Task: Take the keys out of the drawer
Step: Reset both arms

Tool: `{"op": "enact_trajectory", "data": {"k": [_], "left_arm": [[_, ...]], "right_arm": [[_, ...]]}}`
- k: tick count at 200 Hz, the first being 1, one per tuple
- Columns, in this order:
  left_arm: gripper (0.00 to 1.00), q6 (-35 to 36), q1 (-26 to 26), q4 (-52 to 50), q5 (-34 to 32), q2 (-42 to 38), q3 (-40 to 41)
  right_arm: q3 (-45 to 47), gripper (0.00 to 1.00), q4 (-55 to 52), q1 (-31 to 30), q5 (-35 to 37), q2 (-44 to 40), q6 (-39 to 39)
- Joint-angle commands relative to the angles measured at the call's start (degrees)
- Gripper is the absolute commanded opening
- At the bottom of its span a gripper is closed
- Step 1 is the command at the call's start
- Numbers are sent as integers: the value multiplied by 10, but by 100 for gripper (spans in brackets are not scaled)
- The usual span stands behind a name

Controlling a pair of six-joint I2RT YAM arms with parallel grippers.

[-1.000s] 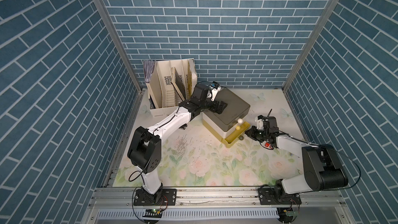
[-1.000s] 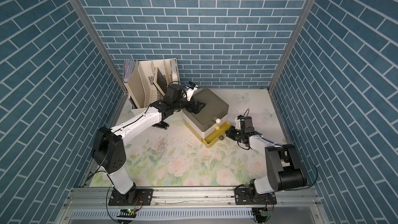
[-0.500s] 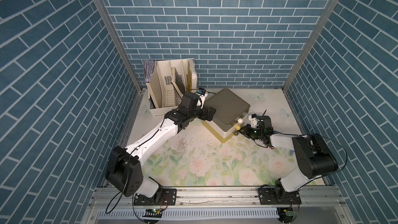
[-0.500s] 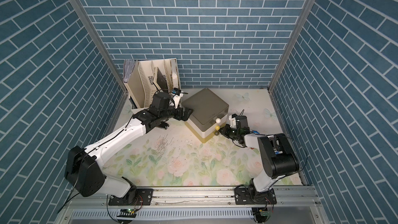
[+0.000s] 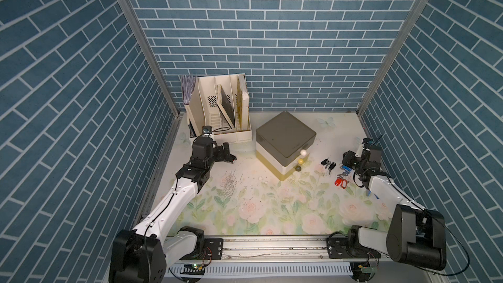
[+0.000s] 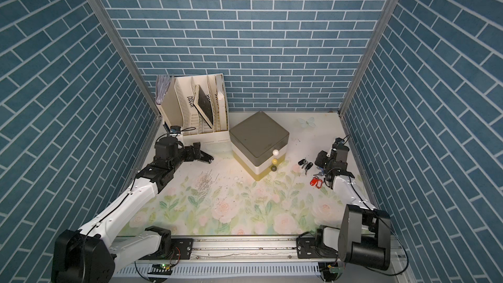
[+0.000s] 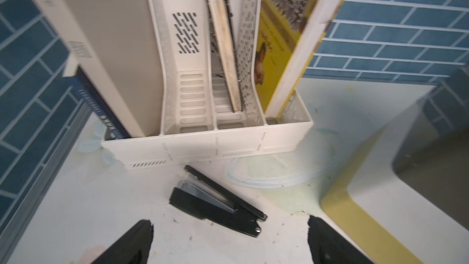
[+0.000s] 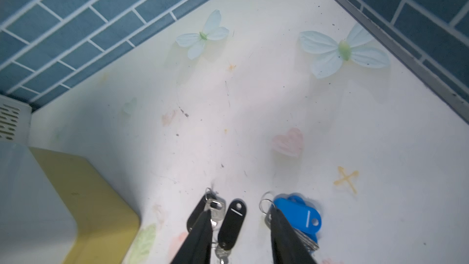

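Note:
The keys lie on the table right of the drawer box (image 5: 285, 137). There is a blue-tagged bunch (image 8: 299, 217), a red-tagged one (image 5: 340, 181) and a black-tagged one (image 8: 232, 222). My right gripper (image 8: 241, 212) hangs open just over them, one finger across the black-tagged keys and the other across the blue tag's edge. It grips nothing. In both top views the box's drawers are all pushed in, with white, yellow and dark knobs (image 5: 300, 161) in a column. My left gripper (image 7: 229, 220) is open and empty, left of the box.
A black stapler (image 7: 215, 199) lies on the table just ahead of the left gripper. A white file rack (image 5: 217, 110) holding books stands at the back left. Blue brick walls close in three sides. The right gripper (image 5: 349, 161) is near the right wall.
The yellow bottom drawer has gone from pulled out to shut. My left arm left the box top and drew back left. My right gripper moved right from the knobs and opened.

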State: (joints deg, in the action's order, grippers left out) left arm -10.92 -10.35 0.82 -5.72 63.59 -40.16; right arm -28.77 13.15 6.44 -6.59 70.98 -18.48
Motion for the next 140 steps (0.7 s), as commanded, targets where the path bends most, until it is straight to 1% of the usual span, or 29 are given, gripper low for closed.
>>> {"op": "enact_trajectory", "data": {"k": [1,9,18,34,45,56,74,86,96,111,119,130,135,140], "left_arm": [[100,2,61,115,38,10,30],[100,2,80,138,46,20,36],[100,13,97,168,67,30,45],[100,56,106,238,90,49,72],[100,84,114,291,107,60,98],[100,94,126,342,132,72,128],[100,111,135,417,158,104,154],[100,117,136,448,172,130,158],[100,108,137,477,177,146,163],[100,109,136,467,178,164,155],[100,113,135,505,186,166,175],[100,116,128,596,180,165,235],[100,117,123,611,162,166,246],[100,124,116,603,157,170,242]], "right_arm": [[113,42,285,0,-5,-10,93],[144,43,367,0,-7,-3,108],[157,43,419,0,-6,13,118],[166,43,479,1,-6,49,126],[175,43,530,0,-14,71,115],[172,43,541,0,-21,79,127],[187,43,607,0,-24,110,130],[177,43,584,-2,-35,110,140],[174,43,591,-2,-46,118,141],[171,43,586,-3,-52,119,146],[172,43,587,-3,-56,119,148],[174,43,592,-3,-59,120,150],[174,43,592,-4,-60,121,150],[172,43,592,-5,-62,121,151]]}}
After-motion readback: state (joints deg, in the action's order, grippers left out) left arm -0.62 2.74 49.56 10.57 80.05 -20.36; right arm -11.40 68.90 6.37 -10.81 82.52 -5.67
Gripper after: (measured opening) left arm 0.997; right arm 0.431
